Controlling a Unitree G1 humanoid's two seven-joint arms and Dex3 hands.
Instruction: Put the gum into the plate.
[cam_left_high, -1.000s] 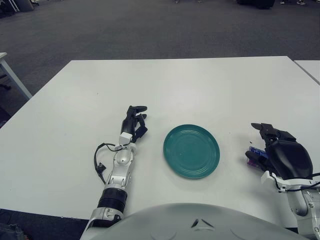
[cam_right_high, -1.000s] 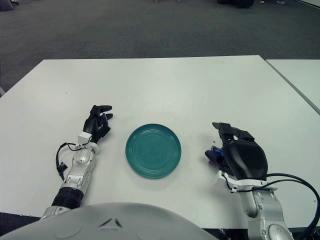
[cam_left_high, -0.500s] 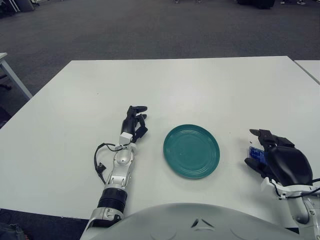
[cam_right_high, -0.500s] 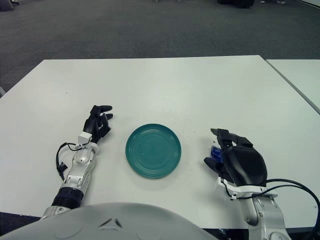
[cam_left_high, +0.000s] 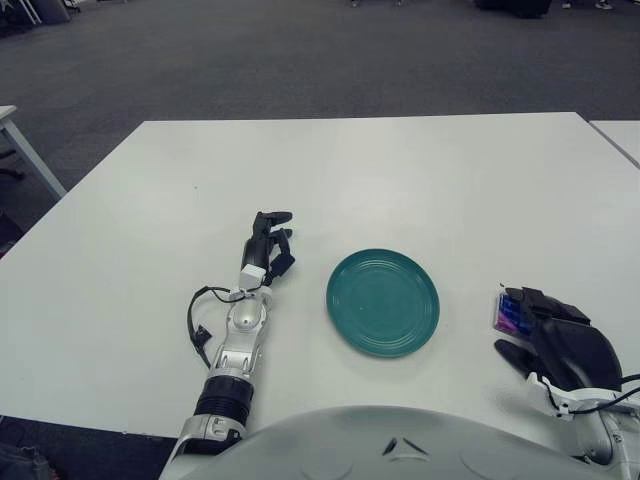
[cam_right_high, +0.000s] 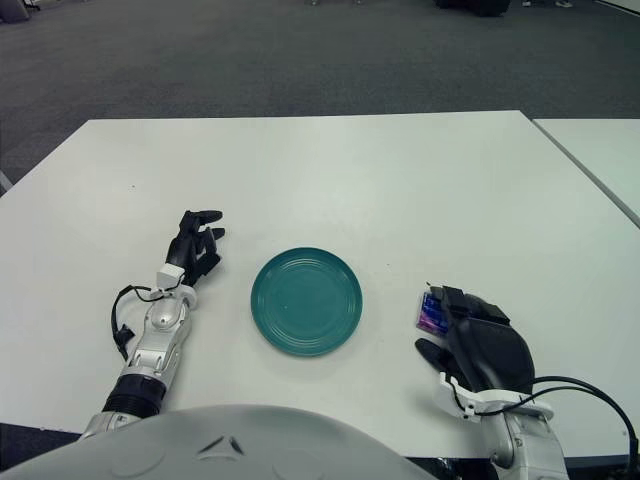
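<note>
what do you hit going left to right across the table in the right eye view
left robot hand → green plate → gum pack → right robot hand, right beside the gum.

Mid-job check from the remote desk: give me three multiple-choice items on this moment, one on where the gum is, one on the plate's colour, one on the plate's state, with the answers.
1. Where does the gum show?
A. On the plate
B. On the table right of the plate, at the right hand's fingertips
C. Beside the left hand

2. What colour is the plate?
A. Teal green
B. Red
C. Yellow

3. What state is the plate in?
A. Holding the gum
B. Tipped on its edge
C. Flat on the table with nothing on it

Answers:
1 B: the small purple and blue pack lies on the white top just ahead of the right hand, apart from the plate.
2 A: its whole face is teal green.
3 C: only bare concentric rings show inside it.

The left hand shows to the plate's left, holding nothing.
</note>
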